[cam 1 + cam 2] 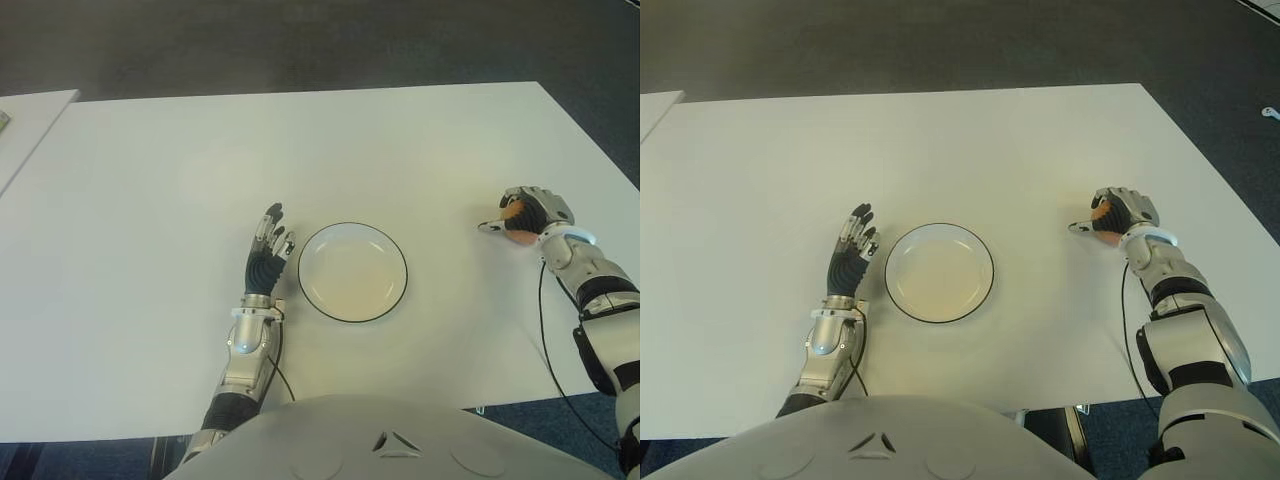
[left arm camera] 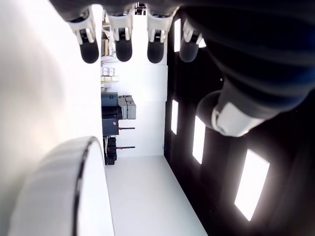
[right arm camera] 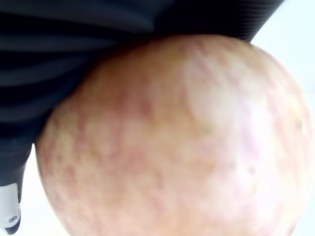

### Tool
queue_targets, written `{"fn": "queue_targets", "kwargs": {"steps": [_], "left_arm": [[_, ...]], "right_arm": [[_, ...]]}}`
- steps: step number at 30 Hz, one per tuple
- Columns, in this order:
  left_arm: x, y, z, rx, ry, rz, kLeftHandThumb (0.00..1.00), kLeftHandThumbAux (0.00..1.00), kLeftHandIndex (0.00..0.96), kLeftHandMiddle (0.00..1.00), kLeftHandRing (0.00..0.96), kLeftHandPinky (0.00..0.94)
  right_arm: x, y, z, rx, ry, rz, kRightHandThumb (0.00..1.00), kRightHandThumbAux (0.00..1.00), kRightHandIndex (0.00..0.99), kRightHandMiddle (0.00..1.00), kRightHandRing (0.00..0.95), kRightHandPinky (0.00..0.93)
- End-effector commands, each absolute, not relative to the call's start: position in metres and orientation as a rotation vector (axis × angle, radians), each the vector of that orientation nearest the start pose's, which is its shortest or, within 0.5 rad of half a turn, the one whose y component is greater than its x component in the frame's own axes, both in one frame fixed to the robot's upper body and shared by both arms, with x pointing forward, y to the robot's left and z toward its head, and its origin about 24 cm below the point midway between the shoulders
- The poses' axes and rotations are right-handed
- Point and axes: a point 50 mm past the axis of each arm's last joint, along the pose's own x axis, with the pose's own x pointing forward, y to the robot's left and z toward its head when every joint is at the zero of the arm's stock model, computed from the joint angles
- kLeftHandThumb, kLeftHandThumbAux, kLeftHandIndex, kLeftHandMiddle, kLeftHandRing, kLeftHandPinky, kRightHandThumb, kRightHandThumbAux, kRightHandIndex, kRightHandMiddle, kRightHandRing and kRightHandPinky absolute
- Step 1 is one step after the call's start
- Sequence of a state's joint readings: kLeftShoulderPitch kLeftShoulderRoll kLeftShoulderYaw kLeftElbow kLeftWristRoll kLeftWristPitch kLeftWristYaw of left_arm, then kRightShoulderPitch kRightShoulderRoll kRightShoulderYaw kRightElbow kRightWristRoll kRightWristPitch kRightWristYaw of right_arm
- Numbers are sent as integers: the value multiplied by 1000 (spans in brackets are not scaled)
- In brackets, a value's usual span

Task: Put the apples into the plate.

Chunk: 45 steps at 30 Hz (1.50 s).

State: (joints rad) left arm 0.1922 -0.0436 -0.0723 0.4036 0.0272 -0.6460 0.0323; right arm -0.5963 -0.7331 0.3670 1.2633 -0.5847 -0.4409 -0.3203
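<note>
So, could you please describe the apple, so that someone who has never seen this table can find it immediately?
On the white table, look to the robot's right of the black-rimmed plate. There the right hand closes around the apple, a reddish-yellow fruit. It is the only coloured item; the left hand holds nothing.

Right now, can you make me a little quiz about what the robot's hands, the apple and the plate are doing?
1. True or false: the apple already lies in the plate.
2. Which hand holds the apple? A) left hand B) right hand
3. Fill in: the left hand, fingers spread, shows just to the ____ of the plate.

Key:
1. False; the plate holds nothing.
2. B; the right hand is curled around it, off to the plate's right over the table.
3. left
</note>
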Motion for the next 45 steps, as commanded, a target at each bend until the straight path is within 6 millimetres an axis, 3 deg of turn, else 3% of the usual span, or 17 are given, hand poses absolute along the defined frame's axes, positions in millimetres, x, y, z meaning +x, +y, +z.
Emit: {"fn": "queue_targets", "kwargs": {"steps": [1,12,27,35,42,45], "left_arm": [[152,147,-61,-2,133,33,0,587,0,0,0,0],[151,151,-63,2,148,54,0,591,0,0,0,0],[152,150,-58,8,105,47,0,587,0,0,0,0],[153,149,-62,7,127,51,0,574,0,0,0,0],[155,148,-61,13,106,45,0,580,0,0,0,0],[153,148,-51,-5,58,60,0,568,12,6,0,0]], "right_arm": [[312,-328,56,-1345,101,-22,704,718,440,745,719,706],[329,-301,93,-1292,-153,-4,706,716,441,811,787,790],[332,-247,118,-1248,-390,135,708,715,440,877,851,844],[320,-209,123,-1233,-472,291,712,714,440,886,861,846],[314,-188,125,-1210,-480,390,710,715,440,880,860,839],[310,-176,123,-1181,-490,430,709,715,440,881,862,842]]}}
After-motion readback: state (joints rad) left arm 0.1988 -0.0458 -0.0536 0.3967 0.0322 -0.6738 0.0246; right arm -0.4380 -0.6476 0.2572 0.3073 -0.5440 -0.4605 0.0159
